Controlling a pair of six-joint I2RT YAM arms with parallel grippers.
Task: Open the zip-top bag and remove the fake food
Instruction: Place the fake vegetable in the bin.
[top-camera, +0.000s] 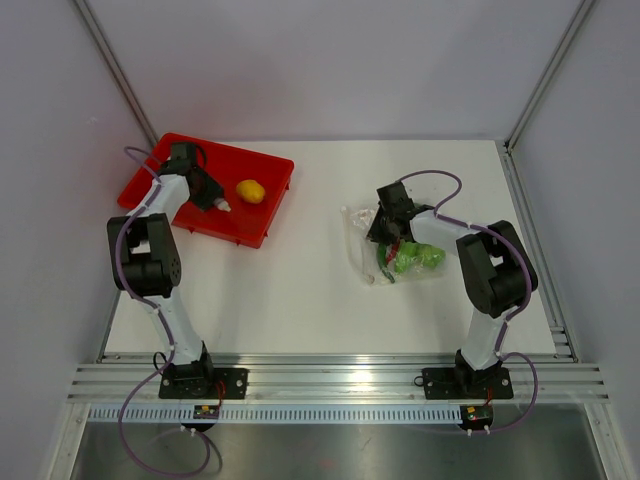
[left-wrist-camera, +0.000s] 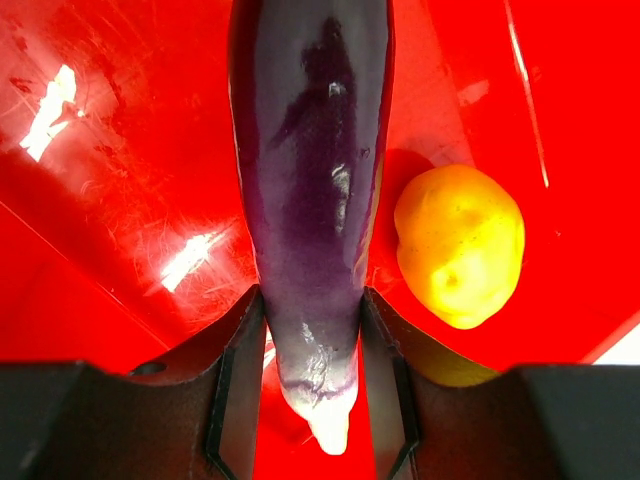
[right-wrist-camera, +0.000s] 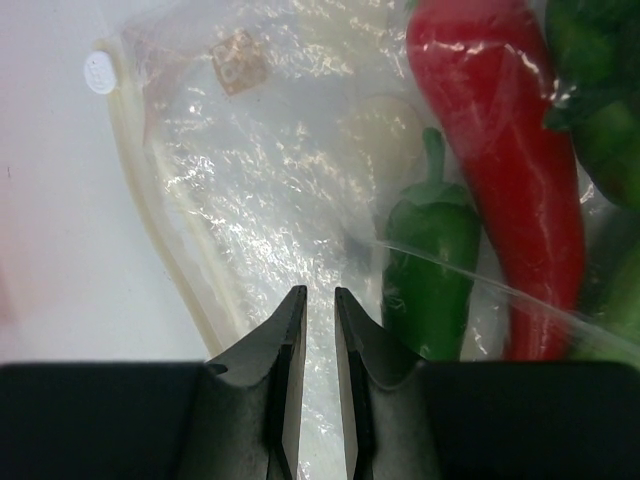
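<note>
My left gripper (top-camera: 210, 195) is shut on the long purple eggplant (left-wrist-camera: 310, 150) near its pale tip and holds it over the red tray (top-camera: 270, 165). A round yellow fruit (left-wrist-camera: 460, 245) lies in the tray just right of the eggplant, and shows in the top view (top-camera: 251, 190). The clear zip-top bag (top-camera: 358, 238) lies right of centre with green pieces (top-camera: 415, 260) inside. My right gripper (right-wrist-camera: 320, 292) has its jaws nearly together on the crinkly film of the bag (right-wrist-camera: 250, 180). A red chili (right-wrist-camera: 500, 150) and a green pepper (right-wrist-camera: 430, 270) lie in the bag to the right of the jaws.
The bag's zip strip runs down its left edge, with a white slider (right-wrist-camera: 99, 72) at the top. The tray (left-wrist-camera: 120, 150) sits at the table's back left. Grey walls enclose the table on the left, back and right.
</note>
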